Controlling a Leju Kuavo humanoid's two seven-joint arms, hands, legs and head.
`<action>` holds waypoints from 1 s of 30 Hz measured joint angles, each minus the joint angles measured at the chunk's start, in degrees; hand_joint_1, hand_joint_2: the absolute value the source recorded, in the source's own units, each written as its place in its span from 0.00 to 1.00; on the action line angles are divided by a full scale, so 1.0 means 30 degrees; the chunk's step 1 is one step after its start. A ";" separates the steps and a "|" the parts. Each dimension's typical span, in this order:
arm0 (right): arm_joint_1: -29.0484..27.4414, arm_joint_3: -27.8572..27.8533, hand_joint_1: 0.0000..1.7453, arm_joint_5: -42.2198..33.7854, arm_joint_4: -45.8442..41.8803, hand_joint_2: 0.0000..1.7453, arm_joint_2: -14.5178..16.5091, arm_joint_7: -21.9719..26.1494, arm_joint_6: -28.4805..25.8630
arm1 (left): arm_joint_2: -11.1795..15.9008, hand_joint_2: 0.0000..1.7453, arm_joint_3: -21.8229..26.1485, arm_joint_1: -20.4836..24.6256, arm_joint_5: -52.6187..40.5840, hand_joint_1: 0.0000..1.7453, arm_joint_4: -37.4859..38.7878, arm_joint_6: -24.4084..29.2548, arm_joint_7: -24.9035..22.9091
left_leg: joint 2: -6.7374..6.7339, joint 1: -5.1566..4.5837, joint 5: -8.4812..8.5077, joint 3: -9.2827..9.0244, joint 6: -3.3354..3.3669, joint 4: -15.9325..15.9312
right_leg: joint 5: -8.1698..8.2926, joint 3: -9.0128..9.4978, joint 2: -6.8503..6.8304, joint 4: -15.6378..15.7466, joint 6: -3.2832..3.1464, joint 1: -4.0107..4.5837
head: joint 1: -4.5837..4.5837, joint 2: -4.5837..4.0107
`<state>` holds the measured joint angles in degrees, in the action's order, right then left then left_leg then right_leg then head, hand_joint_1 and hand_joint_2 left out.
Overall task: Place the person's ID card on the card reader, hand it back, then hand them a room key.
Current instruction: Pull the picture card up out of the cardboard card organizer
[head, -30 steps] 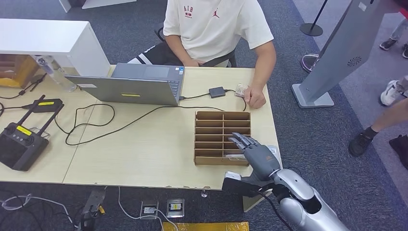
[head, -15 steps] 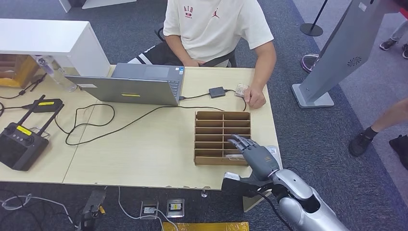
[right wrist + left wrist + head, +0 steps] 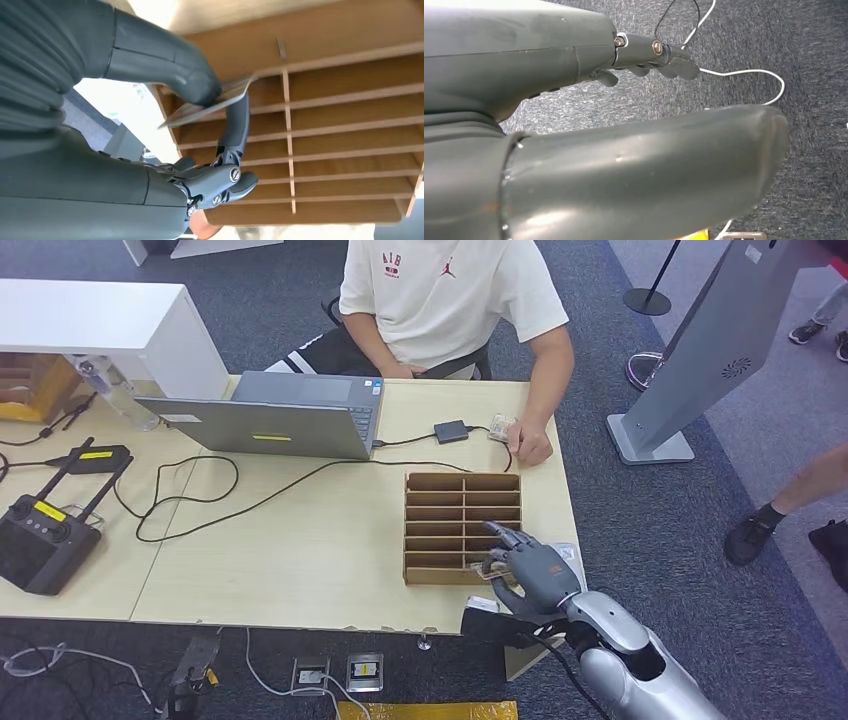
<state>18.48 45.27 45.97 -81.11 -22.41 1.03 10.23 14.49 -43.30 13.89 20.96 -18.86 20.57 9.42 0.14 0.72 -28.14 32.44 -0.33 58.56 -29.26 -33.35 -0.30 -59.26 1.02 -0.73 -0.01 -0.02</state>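
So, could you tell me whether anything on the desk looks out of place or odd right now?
Nothing looks damaged or spilled. The one untidy thing is the black cable, which lies in loose loops across the desk from the laptop. The right robot hand pinches a card at the wooden rack, as expected.

The left hand (image 3: pixel 589 125) holds nothing, its thick thumb and dark fingers (image 3: pixel 664 57) apart, above grey carpet (image 3: pixel 809 60) with a white cable (image 3: pixel 769 77)

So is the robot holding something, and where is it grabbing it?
Yes. The right hand pinches a thin card near one end, between thumb and fingers, over the wooden slot tray.
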 joint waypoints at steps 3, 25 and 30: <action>0.0110 0.0000 1.00 0.0004 0.0002 1.00 0.0007 -0.0002 -0.0029 | 0.0000 0.00 0.0000 -0.0016 -0.0024 0.00 0.0000 0.0016 0.0000 | 0.0000 0.0000 0.0000 0.0000 0.0000 0.0000 | 0.0000 0.0001 -0.0004 0.0000 0.0000 0.0000 | -0.0002 0.0000; 0.1184 -0.1174 1.00 0.1829 -0.0326 1.00 0.0395 -0.0379 -0.3945 | -0.0096 0.00 0.0029 -0.0436 -0.0213 0.00 0.0049 0.0694 0.2357 | -0.0011 -0.0002 0.0002 0.0001 0.0001 0.0002 | 0.0003 0.0002 0.0005 -0.0002 0.0002 -0.0003 | -0.0005 0.0000; 0.2783 -0.2817 1.00 0.2033 -0.1408 1.00 0.0444 -0.0250 -0.3593 | -0.0182 0.00 0.0027 -0.0432 -0.0384 0.00 0.0107 0.0734 0.2543 | -0.0009 -0.0004 0.0008 -0.0002 0.0002 0.0004 | 0.0011 0.0003 0.0005 -0.0002 0.0009 -0.0004 | 0.0000 0.0000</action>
<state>26.83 36.82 52.06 -85.33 -21.08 0.28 -0.55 13.94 -43.22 12.59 19.81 -18.54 22.78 17.05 0.11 0.70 -28.12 32.44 -0.32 58.57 -29.23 -33.34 -0.28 -59.27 1.05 -0.74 -0.01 -0.02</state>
